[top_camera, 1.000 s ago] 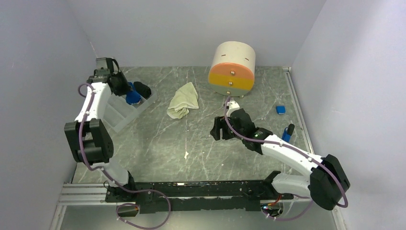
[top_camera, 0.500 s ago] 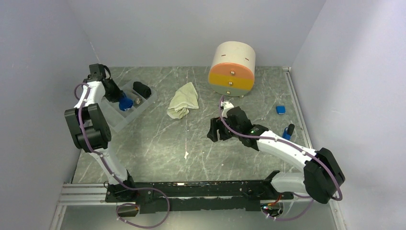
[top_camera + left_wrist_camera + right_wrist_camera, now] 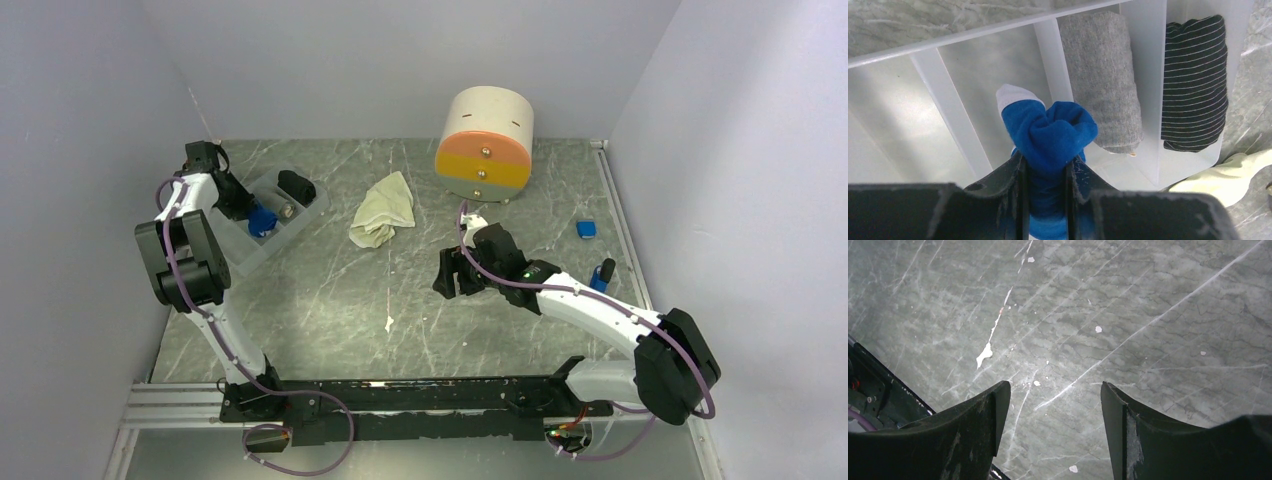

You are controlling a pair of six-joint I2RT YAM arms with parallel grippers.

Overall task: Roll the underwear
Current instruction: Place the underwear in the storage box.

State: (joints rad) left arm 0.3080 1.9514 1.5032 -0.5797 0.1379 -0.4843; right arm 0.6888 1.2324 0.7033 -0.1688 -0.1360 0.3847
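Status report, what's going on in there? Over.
Left jaws shut on blue underwear over tray. Right jaws open, empty. Cream underwear unrolled on table. Nothing blocking.

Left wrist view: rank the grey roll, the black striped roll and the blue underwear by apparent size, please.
Largest: grey roll and black striped roll, alike, so not ranked.
Then: blue underwear looks about as big, but it is nearest the camera and partly hidden in the left gripper, so unsure.

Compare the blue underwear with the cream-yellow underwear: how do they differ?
The blue underwear is bunched into a bundle; the cream-yellow underwear lies loose and crumpled. The blue underwear is pinched in the left gripper over the white divided tray; the cream-yellow underwear rests untouched on the table. Both are small soft garments.
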